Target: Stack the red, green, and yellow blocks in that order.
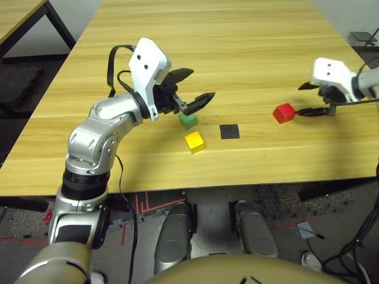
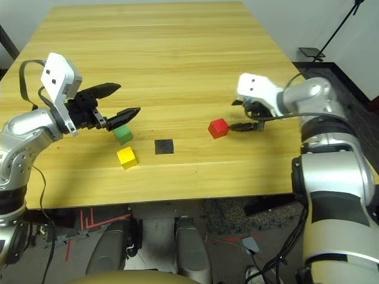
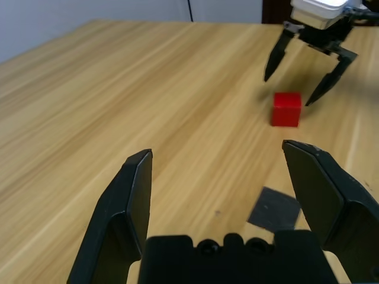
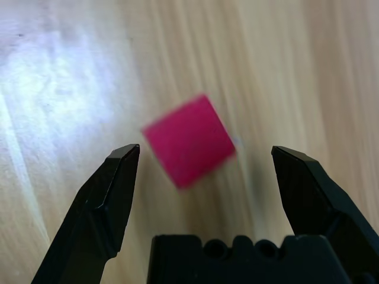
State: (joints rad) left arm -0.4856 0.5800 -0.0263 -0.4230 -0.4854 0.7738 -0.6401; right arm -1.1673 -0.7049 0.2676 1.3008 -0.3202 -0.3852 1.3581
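The red block lies on the table's right side. My right gripper is open just to its right; in the right wrist view the red block shows between the spread fingers, untouched. The green block sits left of centre, and the yellow block lies just in front of it, nearer the table's front edge. My left gripper hovers open above and slightly behind the green block, holding nothing. The left wrist view looks across at the red block and the right gripper.
A flat black square patch lies on the wooden table between the green and red blocks. The table's front edge runs close to the yellow block. Another table corner stands at far left.
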